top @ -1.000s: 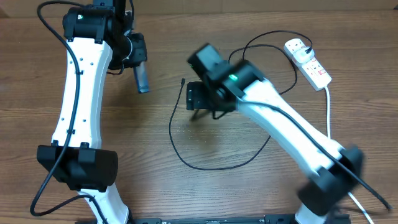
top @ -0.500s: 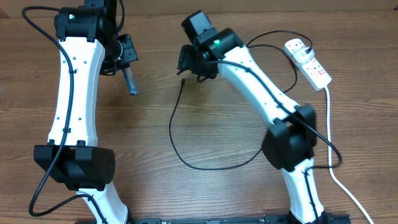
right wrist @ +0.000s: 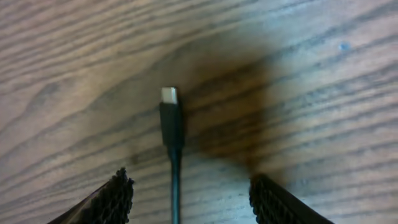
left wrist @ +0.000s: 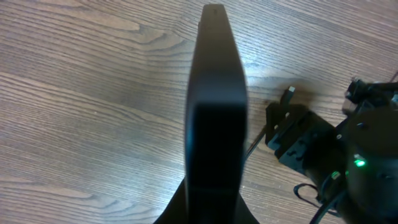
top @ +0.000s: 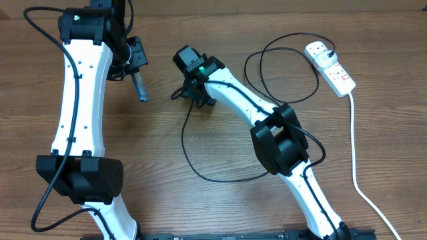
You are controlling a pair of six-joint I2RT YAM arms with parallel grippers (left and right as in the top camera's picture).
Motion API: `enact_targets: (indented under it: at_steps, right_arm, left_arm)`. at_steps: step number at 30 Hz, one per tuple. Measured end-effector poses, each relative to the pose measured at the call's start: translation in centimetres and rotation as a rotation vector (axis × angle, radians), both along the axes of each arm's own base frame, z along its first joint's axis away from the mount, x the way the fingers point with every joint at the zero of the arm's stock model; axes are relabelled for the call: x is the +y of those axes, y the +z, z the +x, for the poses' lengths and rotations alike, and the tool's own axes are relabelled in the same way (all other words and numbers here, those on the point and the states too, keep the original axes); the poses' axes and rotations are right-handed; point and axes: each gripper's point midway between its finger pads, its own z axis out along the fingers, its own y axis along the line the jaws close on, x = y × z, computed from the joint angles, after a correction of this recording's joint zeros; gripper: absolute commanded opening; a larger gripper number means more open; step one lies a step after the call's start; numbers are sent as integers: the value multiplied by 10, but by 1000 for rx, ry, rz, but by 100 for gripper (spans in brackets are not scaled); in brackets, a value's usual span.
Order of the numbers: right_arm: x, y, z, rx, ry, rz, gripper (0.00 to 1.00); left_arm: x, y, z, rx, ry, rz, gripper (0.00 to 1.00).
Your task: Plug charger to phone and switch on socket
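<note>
The right gripper (top: 193, 95) is brought leftward since a second ago and is set over the connector tip (right wrist: 168, 95) of the charger (top: 220, 177), jaws parted either side (no contact seen). The phone (top: 141, 87) is clamped in the left gripper (top: 135, 72) above the table (top: 220, 213), well apart from the socket (top: 330, 65).

We see a wood-grain table (right wrist: 311, 62) with a low, even sheen, and on it the charger (right wrist: 171, 127), its cable and connector housing matt black plastic, its tip pale bare metal. The pads (right wrist: 115, 199) of the right gripper (right wrist: 191, 186) are black and coarsely knurled. The phone (left wrist: 214, 93) shows a smooth dark edge with a soft gloss, and the socket (top: 331, 68) is smooth white plastic.
</note>
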Motion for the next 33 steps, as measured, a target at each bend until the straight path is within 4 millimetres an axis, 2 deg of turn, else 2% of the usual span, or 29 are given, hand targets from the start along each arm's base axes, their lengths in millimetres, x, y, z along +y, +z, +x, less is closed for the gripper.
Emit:
enact_targets:
  at_steps: [4, 11, 17, 20, 23, 29, 33]
  right_arm:
    - [-12, -1, -2, 0, -15, -61, 57]
    - [-29, -3, -4, -4, -29, -145, 58]
    - [-41, -6, -15, 41, -37, -200, 58]
    - [-41, -6, -18, 60, -39, -189, 57]
    - [-38, -6, -15, 58, -40, -163, 46]
    - [-27, -4, -3, 13, -40, -111, 42]
    - [-27, -6, -1, 8, -40, -109, 36]
  left_arm:
    - [0, 1, 2, -8, 0, 0, 4]
    - [0, 1, 2, -8, 0, 0, 4]
    - [0, 1, 2, -8, 0, -1, 4]
    - [0, 1, 2, -8, 0, -2, 4]
    - [-1, 1, 2, -10, -1, -4, 4]
    - [-2, 1, 3, -11, -3, -9, 4]
    - [-2, 1, 3, -11, -3, -9, 4]
